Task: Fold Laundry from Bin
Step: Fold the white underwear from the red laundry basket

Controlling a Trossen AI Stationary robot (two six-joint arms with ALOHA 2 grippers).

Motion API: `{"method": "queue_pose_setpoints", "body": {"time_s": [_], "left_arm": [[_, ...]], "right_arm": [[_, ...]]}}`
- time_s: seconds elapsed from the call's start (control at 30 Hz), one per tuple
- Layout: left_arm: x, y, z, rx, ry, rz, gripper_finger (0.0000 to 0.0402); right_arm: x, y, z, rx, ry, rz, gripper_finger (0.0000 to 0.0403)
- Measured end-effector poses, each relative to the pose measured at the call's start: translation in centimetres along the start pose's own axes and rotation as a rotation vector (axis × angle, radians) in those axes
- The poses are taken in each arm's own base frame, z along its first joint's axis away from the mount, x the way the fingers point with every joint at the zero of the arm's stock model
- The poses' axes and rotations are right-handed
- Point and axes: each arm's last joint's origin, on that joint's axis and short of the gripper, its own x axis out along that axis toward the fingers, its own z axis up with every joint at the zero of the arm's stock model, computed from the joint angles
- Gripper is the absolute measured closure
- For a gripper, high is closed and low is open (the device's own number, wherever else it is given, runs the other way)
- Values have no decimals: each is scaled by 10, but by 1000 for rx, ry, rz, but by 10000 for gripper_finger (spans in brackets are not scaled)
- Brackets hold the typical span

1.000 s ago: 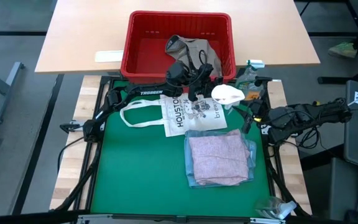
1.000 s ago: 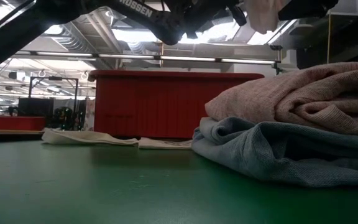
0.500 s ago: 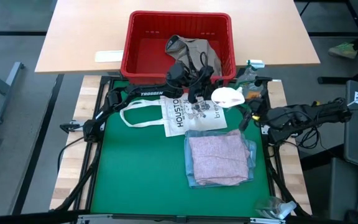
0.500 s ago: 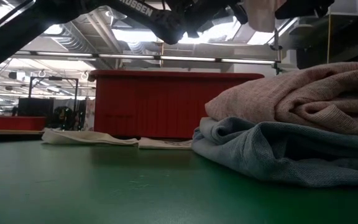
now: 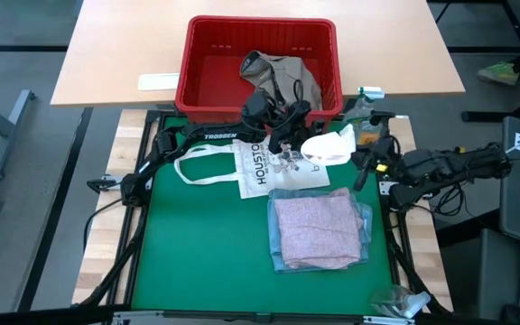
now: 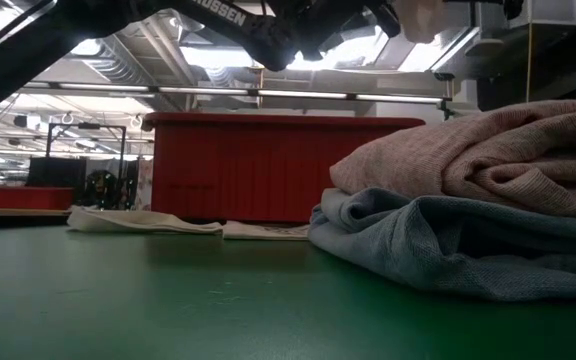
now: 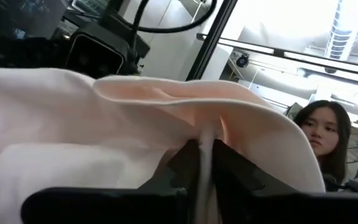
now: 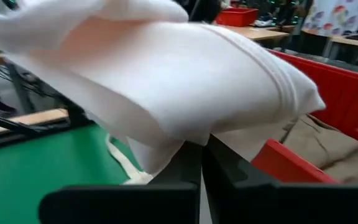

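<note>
The left arm reached in from the counter's (image 5: 197,253) left edge over the green mat, crossing above the flat white tote bag (image 5: 264,164) printed "HOUSTON", whose handle loop lay toward the left. The left claw (image 5: 289,141) hung in the air just in front of the bin (image 5: 260,27), and its wrist view showed a thin fold of the white garment (image 5: 325,144) pinched between the two dark fingers (image 7: 179,163), which stood nearly together with the cloth between them. The bin, red with slotted sides, sat on the tan tabletop beyond the mat, and a khaki-grey piece (image 5: 283,74) lay crumpled inside it against its right wall. The white garment was stretched in the air between the two claws, above the tote bag's right end. Below it on the mat, toward the near right, rested a folded stack: a pale pink piece (image 5: 314,230) on top of a light blue piece (image 5: 364,217), whose edges showed around the pink one. In the low view the same stack filled the right side, pink above blue, with the bin behind it. The right claw (image 5: 355,155) came in from the right edge of the counter and was clamped on the other end of the white garment, its fingers (image 8: 194,163) pressed together on the cloth. A person showed in the room behind, seen in the left wrist view.
</note>
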Motion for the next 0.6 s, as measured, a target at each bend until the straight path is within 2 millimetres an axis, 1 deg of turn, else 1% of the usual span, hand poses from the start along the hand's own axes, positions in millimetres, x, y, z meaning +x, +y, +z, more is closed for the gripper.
{"method": "queue_pose_setpoints", "body": {"time_s": [0.1,0.23,0.37,0.47,0.6], "left_arm": [[2,-1,-1,-2,-1,-3,346],[6,1,-5,-10,8,8,318],[6,5,-8,43,29,37,292],[1,13,-11,51,61,82,283],[-11,25,-15,30,120,138,284]], "right_arm": [[-7,-5,3,46,-23,22,398],[-21,-18,8,147,-76,49,399],[-37,-31,12,254,-125,124,401],[-48,-40,14,341,-153,183,401],[-59,-49,14,409,-181,240,402]]}}
